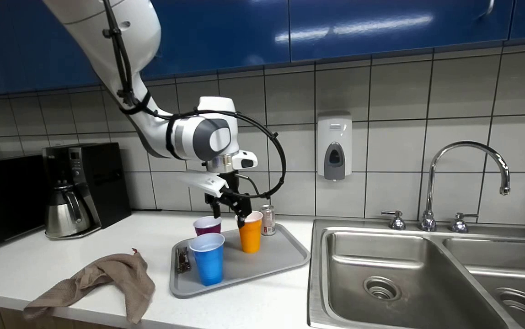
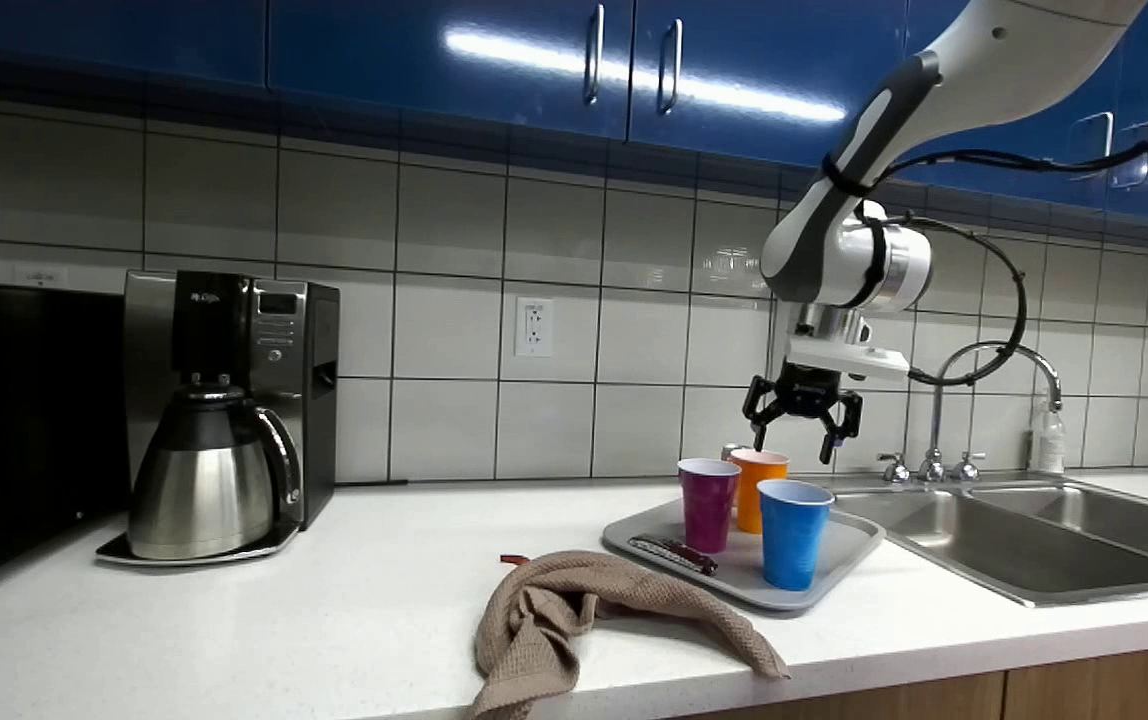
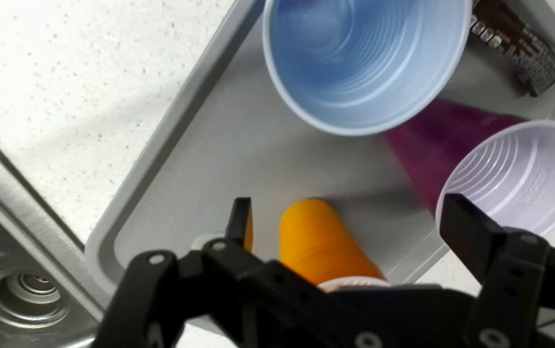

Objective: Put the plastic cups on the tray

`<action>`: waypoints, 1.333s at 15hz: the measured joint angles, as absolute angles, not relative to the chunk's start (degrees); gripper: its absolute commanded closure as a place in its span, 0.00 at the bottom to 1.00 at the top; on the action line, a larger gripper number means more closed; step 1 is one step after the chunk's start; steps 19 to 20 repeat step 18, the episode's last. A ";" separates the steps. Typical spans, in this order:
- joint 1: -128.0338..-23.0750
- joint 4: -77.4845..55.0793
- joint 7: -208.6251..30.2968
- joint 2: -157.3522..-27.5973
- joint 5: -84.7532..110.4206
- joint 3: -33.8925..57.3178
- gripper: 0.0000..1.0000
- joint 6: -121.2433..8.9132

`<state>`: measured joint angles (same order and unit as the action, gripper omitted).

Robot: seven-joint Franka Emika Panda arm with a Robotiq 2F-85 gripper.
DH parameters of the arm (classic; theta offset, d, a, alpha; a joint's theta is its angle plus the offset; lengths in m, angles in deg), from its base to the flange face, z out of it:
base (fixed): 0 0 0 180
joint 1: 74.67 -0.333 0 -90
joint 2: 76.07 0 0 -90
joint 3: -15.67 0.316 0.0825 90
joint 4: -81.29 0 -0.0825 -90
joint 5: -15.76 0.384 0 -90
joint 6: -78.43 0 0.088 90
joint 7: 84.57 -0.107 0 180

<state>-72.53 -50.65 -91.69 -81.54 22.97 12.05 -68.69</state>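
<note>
A: What is the claw [image 2: 794,448] doing?

B: It's hanging above the tray [image 1: 274,267], its jaws standing wide apart and gripping nothing. In the wrist view the orange cup [image 3: 323,241] is showing between them, toward 5 o'clock, the claw covering much of its rim.

A: Is it touching that rim?

B: I'm not managing to tell; in an exterior view the two are overlapping.

A: What else are you losing sight of?

B: All three cups are standing upright on the tray, but in an exterior view the blue cup [image 1: 208,260], at the tray's 8 o'clock, is hiding the lower part of the magenta cup [image 1: 208,225] toward 10. The can [image 1: 268,220] is peeking out at the orange cup's 2 o'clock. The wrist view is cutting off the blue cup at 1 and the dark wrapper [image 3: 519,48] at 2, whose lettering is blurring.

A: And edges, room?

B: In an exterior view the tray's 3 o'clock corner is ending at the sink [image 1: 319,274], touching or just beside, I'm not telling which. Grey tray surface is stretching from the orange cup to that corner. At 9 o'clock, past a strip of white desk [image 1: 159,246], the brown cloth [image 1: 114,272] is draping over the front edge.
</note>
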 measured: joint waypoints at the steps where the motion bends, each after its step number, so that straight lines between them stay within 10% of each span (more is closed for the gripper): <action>1: -72.99 -51.91 -91.02 -80.61 22.97 12.44 0.00 -68.68; 20: -75.58 -61.19 -80.71 -67.92 19.02 14.24 0.00 -60.35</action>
